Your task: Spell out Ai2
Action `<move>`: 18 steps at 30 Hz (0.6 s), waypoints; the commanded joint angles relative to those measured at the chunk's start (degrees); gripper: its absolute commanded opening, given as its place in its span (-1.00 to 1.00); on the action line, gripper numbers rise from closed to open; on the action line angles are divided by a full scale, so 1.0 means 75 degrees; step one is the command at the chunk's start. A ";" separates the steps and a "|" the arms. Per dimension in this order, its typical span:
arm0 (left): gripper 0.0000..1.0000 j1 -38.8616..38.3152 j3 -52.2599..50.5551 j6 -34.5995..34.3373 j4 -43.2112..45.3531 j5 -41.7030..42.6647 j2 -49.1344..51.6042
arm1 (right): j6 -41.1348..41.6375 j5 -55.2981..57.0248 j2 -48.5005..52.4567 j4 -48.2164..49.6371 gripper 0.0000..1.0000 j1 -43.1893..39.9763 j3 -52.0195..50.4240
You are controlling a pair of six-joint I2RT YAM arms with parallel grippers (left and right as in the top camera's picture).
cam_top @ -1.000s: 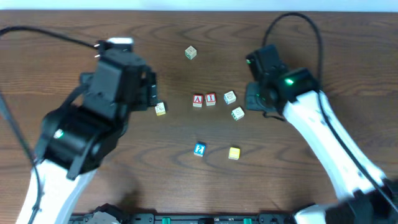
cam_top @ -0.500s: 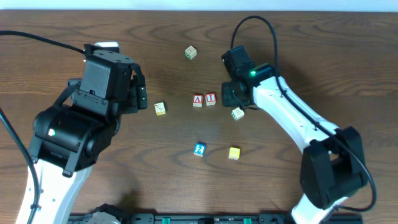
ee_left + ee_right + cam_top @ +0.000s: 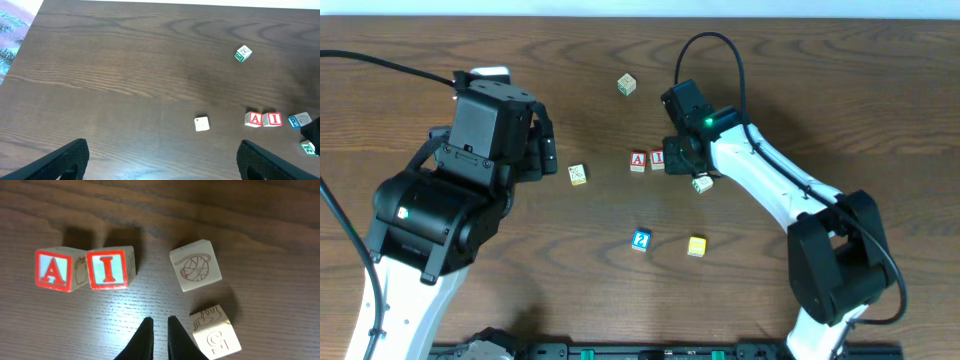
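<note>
Overhead, the red-framed white cube lettered A [image 3: 638, 161] stands a small gap away from the red-framed white cube lettered I [image 3: 657, 158]. The blue-framed cube marked 2 [image 3: 640, 240] lies well apart toward the near edge, closer to the right gripper [image 3: 680, 160] than to the left gripper [image 3: 546, 155]. The left wrist view shows that gripper spread wide and empty above the bare dark wooden table [image 3: 125, 75]. In the right wrist view the fingers are pinched nearly together on nothing just beside the I, where a cream cube with a brown drawing [image 3: 195, 271] crowds the slot the 2 probably needs.
</note>
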 commanded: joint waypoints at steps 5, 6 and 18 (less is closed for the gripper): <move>0.91 0.0041 0.0105 -0.0073 0.0009 -0.0058 0.0003 | 0.0114 -0.0064 0.0312 0.0297 -0.79 0.0050 -0.0023; 0.91 0.0041 0.0105 -0.0087 0.0017 -0.0058 0.0003 | 0.0114 -0.0067 0.0341 0.0341 -0.79 0.0050 -0.0023; 0.91 0.0041 0.0105 -0.0093 0.0061 -0.0055 0.0003 | 0.0114 -0.0090 0.0766 0.0772 -0.77 0.0052 -0.0023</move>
